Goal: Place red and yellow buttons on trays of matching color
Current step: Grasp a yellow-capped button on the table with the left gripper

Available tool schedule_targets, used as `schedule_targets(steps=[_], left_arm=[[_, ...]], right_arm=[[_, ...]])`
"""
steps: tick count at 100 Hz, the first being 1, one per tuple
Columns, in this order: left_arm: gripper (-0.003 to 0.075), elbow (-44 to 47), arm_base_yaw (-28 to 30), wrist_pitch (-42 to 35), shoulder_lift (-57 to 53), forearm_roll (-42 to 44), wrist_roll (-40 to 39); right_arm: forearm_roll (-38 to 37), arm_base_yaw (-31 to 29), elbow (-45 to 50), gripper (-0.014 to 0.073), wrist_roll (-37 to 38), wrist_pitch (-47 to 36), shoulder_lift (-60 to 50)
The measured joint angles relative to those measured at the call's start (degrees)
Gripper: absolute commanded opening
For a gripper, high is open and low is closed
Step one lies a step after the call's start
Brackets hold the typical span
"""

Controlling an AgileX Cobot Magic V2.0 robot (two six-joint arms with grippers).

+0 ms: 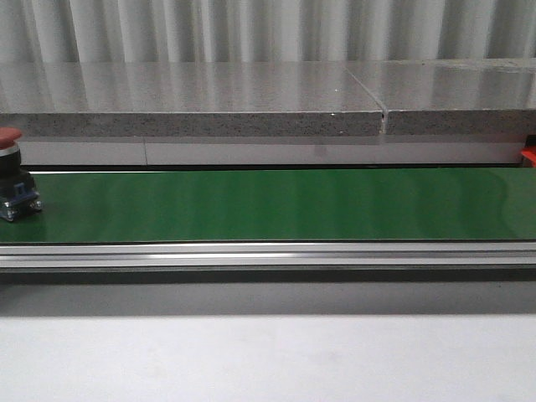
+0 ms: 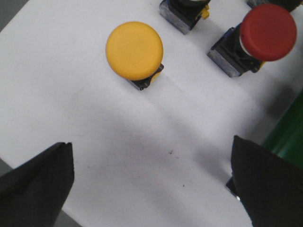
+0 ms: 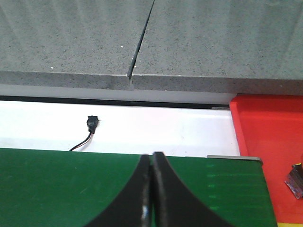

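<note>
Front view: green conveyor belt [image 1: 276,205] spans the frame, aluminium rail [image 1: 268,255] along its near edge, grey speckled stone ledge [image 1: 193,124] behind. One red mushroom-head button [image 1: 10,174] upright on the belt at the far left, partly cut off by the frame edge. Sliver of red at the far right edge, behind the belt; too small to identify.

Left wrist view: left gripper [image 2: 151,182] spread wide, nothing between the fingers [image 2: 40,177], over a white surface [image 2: 118,142]. Yellow mushroom-head button [image 2: 134,50] upright on that surface. Second red button [image 2: 268,32] beside it, apart, also upright. Base of another button [image 2: 182,12] cut off at the frame edge, cap colour not visible. Strip of green belt at one edge.

Right wrist view: right gripper [image 3: 151,189] pressed together, fingertips touching, nothing held, over the green belt. Red tray [image 3: 265,142] just past the belt end; small metallic part [image 3: 296,182] lying in it, only partly in frame. Black connector with wire [image 3: 91,125] on the white strip between belt and ledge.
</note>
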Motion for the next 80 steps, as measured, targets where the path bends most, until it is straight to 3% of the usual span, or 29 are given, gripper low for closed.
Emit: schedule_targets(steps=[39,80], left_arm=[[0.0635,-4.9,4.0,-3.2,8.8,1.0,-2.4],[0.0617,-9.4,4.3,-5.2,17.0,1.1,-2.4]], right_arm=[[0.0,0.0,0.0,-0.0125,0.0,0.0,0.0],[0.0,0.0,0.0,-0.0125,0.0,0.0,0.0]])
